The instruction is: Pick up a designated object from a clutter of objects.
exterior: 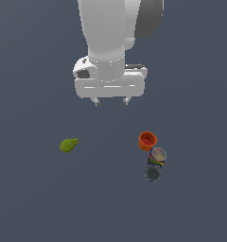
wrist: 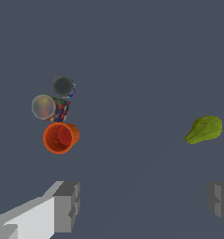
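The small can [exterior: 157, 156], wedged between the orange cup [exterior: 147, 140] and a dark grey round object [exterior: 152, 174], looks rigid, light and smooth-sided, so the fingers [wrist: 67, 205], now spread wide and empty, should pinch its label across the free flanks.

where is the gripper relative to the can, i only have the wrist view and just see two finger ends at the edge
Observer: The gripper hangs high above the floor, off to the exterior view's left of the can, not over it.
Operator: is it holding anything
Observer: No, the fingers are spread and nothing is between them.
Operator: whats crowding the can
Observer: The orange cup sits right against it on one side and the dark grey round object on the other, in a line.
Operator: and the green thing
Observer: The green pear-like object lies alone, far to the exterior view's left.
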`<state>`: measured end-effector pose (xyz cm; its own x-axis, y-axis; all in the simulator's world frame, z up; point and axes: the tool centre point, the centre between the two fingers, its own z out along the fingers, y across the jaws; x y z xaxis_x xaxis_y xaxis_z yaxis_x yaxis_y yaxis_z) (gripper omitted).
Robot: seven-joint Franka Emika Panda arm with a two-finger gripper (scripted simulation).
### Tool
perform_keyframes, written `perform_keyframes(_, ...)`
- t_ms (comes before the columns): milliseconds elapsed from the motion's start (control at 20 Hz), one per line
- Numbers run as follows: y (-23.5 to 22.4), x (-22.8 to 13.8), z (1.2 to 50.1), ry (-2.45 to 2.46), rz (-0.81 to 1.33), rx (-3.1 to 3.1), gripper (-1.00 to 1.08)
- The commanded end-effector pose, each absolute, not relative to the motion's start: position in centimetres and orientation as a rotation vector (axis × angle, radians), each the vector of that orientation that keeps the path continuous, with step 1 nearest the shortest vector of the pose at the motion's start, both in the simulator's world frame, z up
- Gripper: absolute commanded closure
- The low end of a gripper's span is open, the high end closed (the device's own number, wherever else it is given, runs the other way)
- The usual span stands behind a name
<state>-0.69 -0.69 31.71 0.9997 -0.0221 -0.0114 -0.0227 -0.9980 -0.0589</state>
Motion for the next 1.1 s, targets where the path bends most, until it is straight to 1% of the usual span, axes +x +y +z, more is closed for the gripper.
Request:
perform_keyframes(0, -0.7, -0.7, 31.7, 0.033, 0.017, -3.082, -0.92)
perform_keyframes(300, 0.2, 0.1, 30.9, 0.058, 0.018, -3.088, -0.92)
perform_keyframes(550, 1.7, 1.4, 29.4, 0.104, 0.02, -3.097, -0.92)
perform_keyframes(800, 4.2, 3.1, 27.0, 0.172, 0.02, -3.107, -0.92)
perform_keyframes(1050, 7.7, 5.0, 23.6, 0.259, 0.017, -3.115, -0.92)
